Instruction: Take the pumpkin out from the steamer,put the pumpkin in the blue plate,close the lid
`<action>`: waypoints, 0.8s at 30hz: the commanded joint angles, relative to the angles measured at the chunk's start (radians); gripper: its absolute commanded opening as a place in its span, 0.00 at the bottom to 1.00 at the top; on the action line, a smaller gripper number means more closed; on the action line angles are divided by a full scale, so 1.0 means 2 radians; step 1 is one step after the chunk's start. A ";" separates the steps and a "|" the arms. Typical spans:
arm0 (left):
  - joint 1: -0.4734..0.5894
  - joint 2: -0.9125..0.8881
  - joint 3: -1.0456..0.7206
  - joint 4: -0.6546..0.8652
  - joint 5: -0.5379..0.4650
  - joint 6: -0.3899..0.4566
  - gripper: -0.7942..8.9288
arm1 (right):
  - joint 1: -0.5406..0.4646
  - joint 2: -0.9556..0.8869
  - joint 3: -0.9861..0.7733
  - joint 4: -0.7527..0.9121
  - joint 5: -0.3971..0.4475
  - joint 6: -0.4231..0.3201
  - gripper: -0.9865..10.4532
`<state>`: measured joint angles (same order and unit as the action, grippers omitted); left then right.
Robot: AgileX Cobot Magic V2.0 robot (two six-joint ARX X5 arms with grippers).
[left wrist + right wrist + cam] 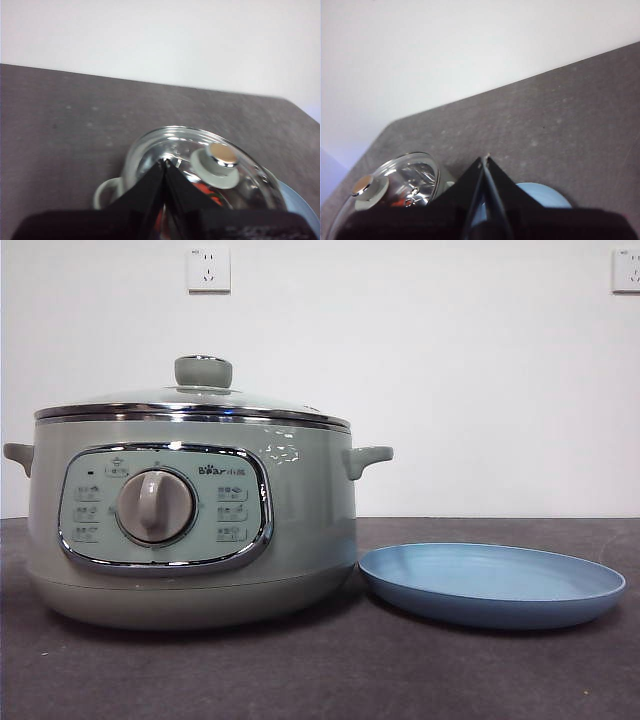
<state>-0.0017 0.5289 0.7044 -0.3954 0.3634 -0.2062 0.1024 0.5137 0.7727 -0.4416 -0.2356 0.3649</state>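
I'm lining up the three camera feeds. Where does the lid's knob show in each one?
Front view: the knob tops the lid, upper left of centre.
Left wrist view: the knob sits lower right of centre, beside the shut left gripper.
Right wrist view: the knob is at the lower left.
Shared landmark: the blue plate, beside the pot.

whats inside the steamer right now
The lid sits closed on the steamer. The front view shows nothing inside. Through the glass in the left wrist view, an orange-red patch shows, likely the pumpkin; its shape is hidden by reflections and the gripper.
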 commanded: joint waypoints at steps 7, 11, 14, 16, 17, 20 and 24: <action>0.001 0.094 0.084 -0.035 0.070 0.040 0.08 | -0.001 0.119 0.136 -0.082 -0.003 -0.115 0.10; 0.000 0.118 0.105 -0.047 0.072 0.040 0.18 | -0.001 0.144 0.160 -0.090 -0.014 -0.120 0.27; 0.000 0.124 0.108 -0.046 0.072 0.037 0.52 | -0.001 0.152 0.162 -0.090 -0.014 -0.119 0.45; 0.000 0.125 0.108 -0.046 0.072 0.035 0.56 | -0.001 0.155 0.162 -0.094 -0.014 -0.119 0.50; 0.000 0.125 0.108 -0.046 0.072 0.034 0.56 | -0.001 0.157 0.162 -0.096 -0.014 -0.119 0.50; 0.000 0.125 0.108 -0.042 0.072 0.034 0.56 | -0.001 0.159 0.162 -0.102 -0.014 -0.117 0.50; -0.015 0.134 0.113 -0.022 0.070 0.034 0.56 | -0.001 0.159 0.162 -0.103 -0.014 -0.115 0.50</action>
<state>-0.0242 0.7918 0.9234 -0.4534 0.5007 -0.1421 0.1024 0.8322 1.0943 -0.6537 -0.2619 0.1345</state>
